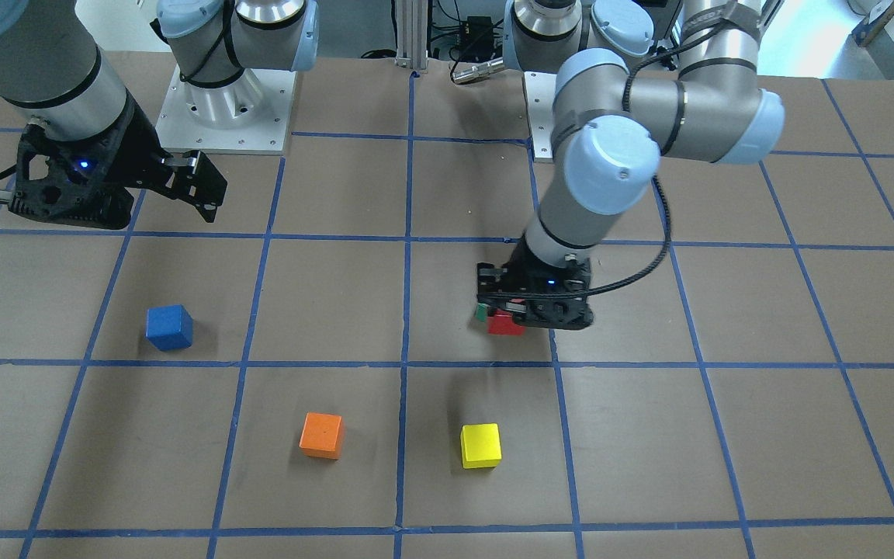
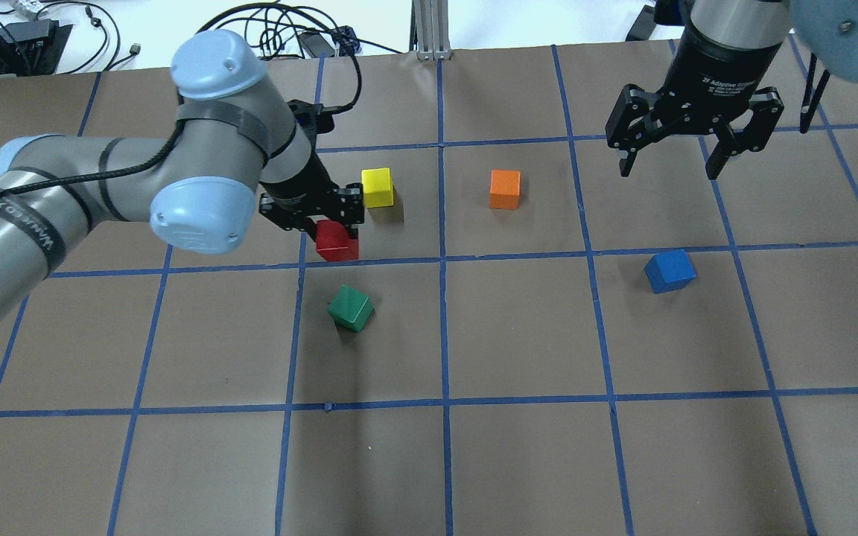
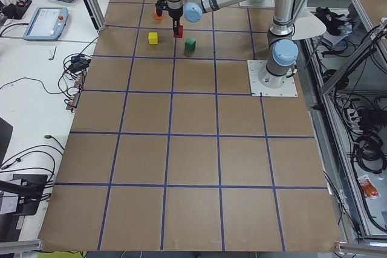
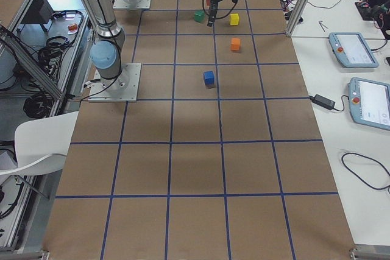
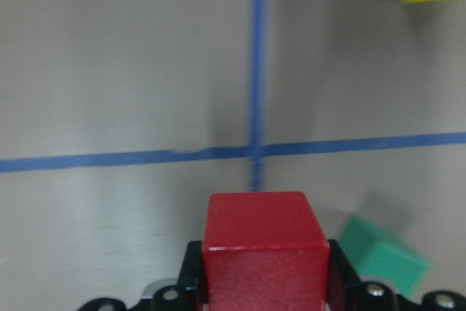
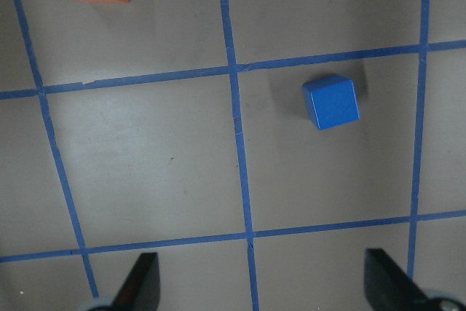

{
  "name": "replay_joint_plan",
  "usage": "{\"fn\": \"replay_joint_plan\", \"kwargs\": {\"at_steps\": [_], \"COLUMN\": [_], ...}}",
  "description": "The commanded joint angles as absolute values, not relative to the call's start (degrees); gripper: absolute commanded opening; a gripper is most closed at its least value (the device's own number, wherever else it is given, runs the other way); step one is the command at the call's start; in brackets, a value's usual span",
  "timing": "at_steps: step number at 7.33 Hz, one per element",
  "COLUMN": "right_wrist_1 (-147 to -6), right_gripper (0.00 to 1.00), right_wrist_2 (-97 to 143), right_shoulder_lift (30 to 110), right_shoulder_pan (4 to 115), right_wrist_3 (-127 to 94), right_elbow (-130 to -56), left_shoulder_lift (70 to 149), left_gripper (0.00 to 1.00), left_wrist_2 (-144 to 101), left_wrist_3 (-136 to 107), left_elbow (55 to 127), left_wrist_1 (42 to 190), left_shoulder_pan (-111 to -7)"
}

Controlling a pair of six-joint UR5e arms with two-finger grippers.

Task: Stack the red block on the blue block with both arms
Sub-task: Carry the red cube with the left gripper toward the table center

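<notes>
Above the counter [image 2: 518, 335], clamping red block [image 2: 336, 242] in left jaws, seemingly raised, right jaws spread empty; next, carrying across onto blue block [image 2: 669, 270].

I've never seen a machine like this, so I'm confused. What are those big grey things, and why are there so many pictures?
They are two robot arms at a brown table with blue tape lines. Every picture shows the same moment: two cameras look down from above, two from the table's ends, one sits on each wrist. The left arm grips the red block in its black jaws. The green block, yellow block and orange block lie on the table. The right arm hangs with jaws open, apart from the blue block, where the red one should go.
</notes>
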State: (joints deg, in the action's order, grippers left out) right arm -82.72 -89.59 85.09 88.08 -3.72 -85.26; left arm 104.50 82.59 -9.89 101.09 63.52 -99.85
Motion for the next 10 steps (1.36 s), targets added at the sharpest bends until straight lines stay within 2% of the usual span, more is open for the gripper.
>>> {"fn": "replay_joint_plan", "kwargs": {"at_steps": [1,2,5,6,7,10], "right_wrist_1": [-82.71,-82.79,-82.97,-82.97,-82.97,-83.06], "right_gripper": [1.0,1.0,1.0,1.0,1.0,1.0], "right_wrist_2": [-89.65,-89.65,-89.47,-89.3,-89.12,-89.12], "right_shoulder_lift": [85.08,85.08,85.08,85.08,85.08,85.17], "right_shoulder_pan": [87.98,87.89,87.89,87.89,87.89,88.07], "right_wrist_3": [-3.43,-3.17,-3.08,-3.08,-3.08,-3.86], "right_elbow": [-85.25,-85.25,-85.08,-85.25,-85.25,-84.99], "left_shoulder_lift": [109.48,112.03,117.67,119.16,120.4,115.52], "left_gripper": [0.01,0.01,0.03,0.7,0.98,1.0], "left_wrist_2": [82.35,82.88,85.52,85.52,85.43,82.12], "left_wrist_3": [-21.15,-22.92,-22.85,-22.85,-22.5,-20.05], "left_elbow": [99.14,99.05,95.91,94.76,94.57,91.69], "left_wrist_1": [59.42,55.15,53.09,53.0,52.91,54.21], "left_shoulder_pan": [-110.1,-113.43,-114.17,-114.17,-114.17,-107.97]}}
